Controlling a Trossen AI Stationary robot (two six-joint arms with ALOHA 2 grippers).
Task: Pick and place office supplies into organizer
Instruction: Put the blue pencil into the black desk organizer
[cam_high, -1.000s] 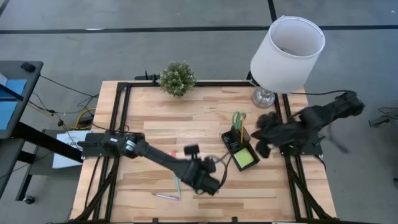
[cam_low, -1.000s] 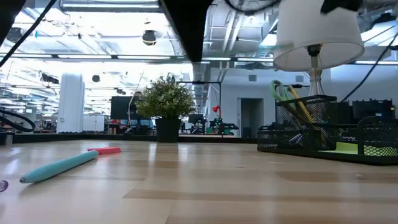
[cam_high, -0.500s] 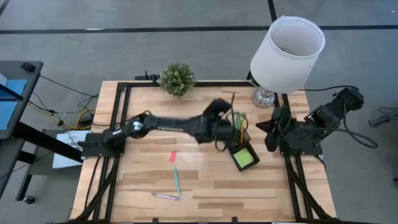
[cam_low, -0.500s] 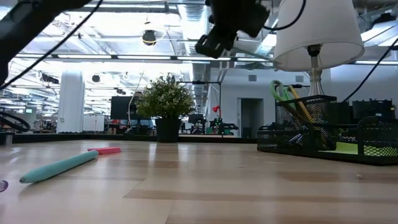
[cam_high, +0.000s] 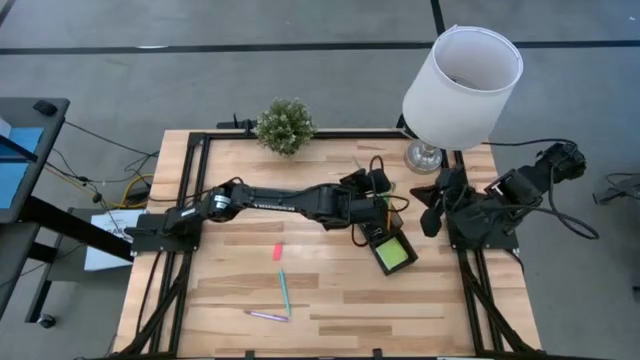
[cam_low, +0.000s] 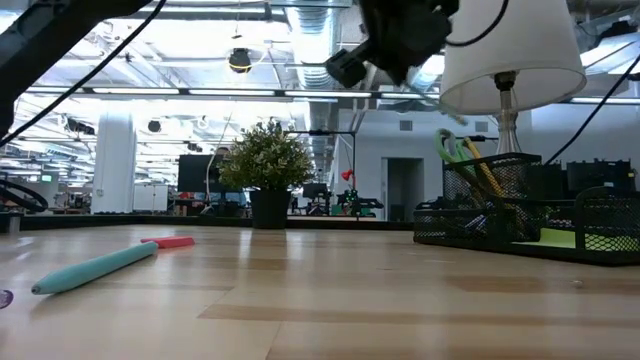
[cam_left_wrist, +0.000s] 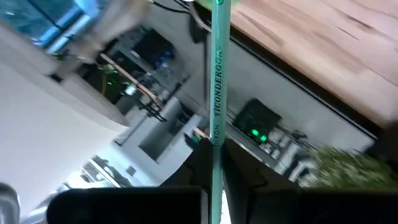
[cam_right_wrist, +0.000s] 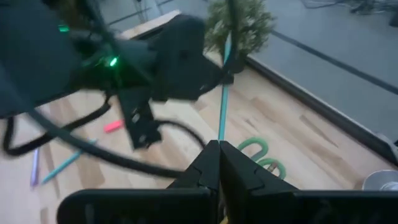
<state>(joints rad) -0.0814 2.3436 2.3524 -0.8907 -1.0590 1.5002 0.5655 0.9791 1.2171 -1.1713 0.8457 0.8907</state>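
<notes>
The left gripper (cam_high: 375, 197), clamped on a green pencil (cam_left_wrist: 216, 93), hovers right of centre above the organizer (cam_high: 385, 243); the right gripper (cam_high: 432, 205) (pinched closed, empty) waits alongside.

You have two arms over the table, one organizer (cam_high: 385, 240), one scissors (cam_high: 383, 190), one sticky pad (cam_high: 392, 254) — plus one pink eraser (cam_high: 278, 252), two loose pens (cam_high: 285, 289), one plant (cam_high: 285, 125), one lamp (cam_high: 461, 75).

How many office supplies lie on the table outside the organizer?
3: pink eraser mid-table, teal pen next to it, purple pen past that. Smaller items may be hidden.
</notes>
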